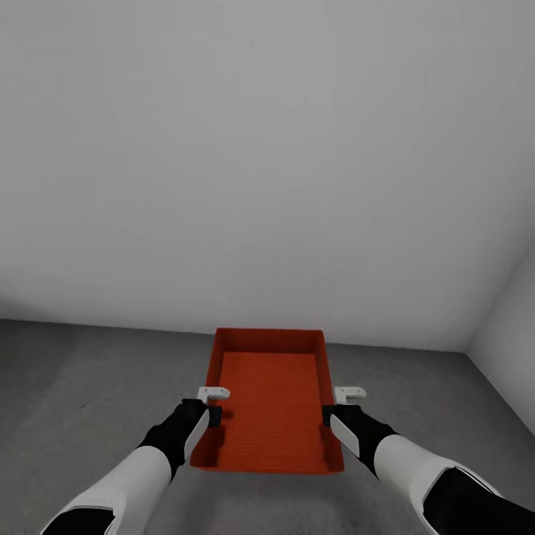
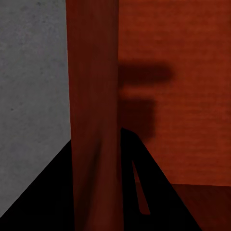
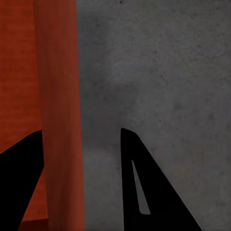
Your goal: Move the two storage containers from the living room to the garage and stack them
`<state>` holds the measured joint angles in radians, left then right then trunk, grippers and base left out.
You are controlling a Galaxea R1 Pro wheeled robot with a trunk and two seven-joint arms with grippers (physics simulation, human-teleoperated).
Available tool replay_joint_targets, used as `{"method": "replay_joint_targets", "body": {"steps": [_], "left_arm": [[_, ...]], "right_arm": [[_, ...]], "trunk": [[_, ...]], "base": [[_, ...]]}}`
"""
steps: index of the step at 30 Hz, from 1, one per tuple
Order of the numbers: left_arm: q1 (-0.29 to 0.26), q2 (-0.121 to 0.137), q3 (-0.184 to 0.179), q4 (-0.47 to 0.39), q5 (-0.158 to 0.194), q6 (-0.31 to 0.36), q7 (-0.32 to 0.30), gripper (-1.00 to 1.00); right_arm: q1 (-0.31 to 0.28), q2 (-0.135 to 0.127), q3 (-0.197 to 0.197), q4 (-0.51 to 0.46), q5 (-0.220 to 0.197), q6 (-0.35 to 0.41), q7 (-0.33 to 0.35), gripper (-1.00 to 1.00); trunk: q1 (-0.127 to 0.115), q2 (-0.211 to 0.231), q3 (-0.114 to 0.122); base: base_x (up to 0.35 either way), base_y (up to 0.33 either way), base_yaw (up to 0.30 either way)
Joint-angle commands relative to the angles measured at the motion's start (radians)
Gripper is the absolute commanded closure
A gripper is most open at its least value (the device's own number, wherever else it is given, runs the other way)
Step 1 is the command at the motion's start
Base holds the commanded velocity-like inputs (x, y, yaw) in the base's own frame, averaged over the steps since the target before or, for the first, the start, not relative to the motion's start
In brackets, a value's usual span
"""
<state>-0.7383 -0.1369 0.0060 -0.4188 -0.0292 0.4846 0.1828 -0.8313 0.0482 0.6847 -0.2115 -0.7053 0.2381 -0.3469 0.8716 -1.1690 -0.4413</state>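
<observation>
One orange-red storage container (image 1: 270,405) was held level above the dark grey concrete floor (image 1: 82,386), near the white-grey wall (image 1: 260,148) — its long walls gripped from both sides. The left pincer (image 1: 213,405) straddled and clamped the left wall; the right pincer (image 1: 332,405) straddled the right wall — contact could not be confirmed.

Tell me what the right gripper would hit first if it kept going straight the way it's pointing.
Probably the container's side wall, which stands between the right gripper's fingers; beyond that, the grey concrete floor. Depth is hard to judge.
</observation>
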Motion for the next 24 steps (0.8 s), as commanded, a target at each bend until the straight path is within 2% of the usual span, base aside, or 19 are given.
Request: {"method": "replay_joint_targets", "body": {"steps": [1, 24], "left_arm": [[0.000, -0.014, -0.001, 0.006, 0.011, 0.005, 0.004, 1.00], [0.000, -0.015, -0.001, 0.008, 0.012, 0.005, 0.006, 1.00]], "right_arm": [[-0.002, 0.000, -0.037, -0.049, 0.037, 0.005, -0.006, 1.00], [-0.002, -0.004, -0.039, -0.049, 0.037, 0.004, -0.006, 1.00]], "trunk": [[0.004, -0.008, -0.006], [0.092, -0.169, -0.115]], "base": [[0.000, 0.000, 0.000], [0.000, 0.000, 0.000]]}}
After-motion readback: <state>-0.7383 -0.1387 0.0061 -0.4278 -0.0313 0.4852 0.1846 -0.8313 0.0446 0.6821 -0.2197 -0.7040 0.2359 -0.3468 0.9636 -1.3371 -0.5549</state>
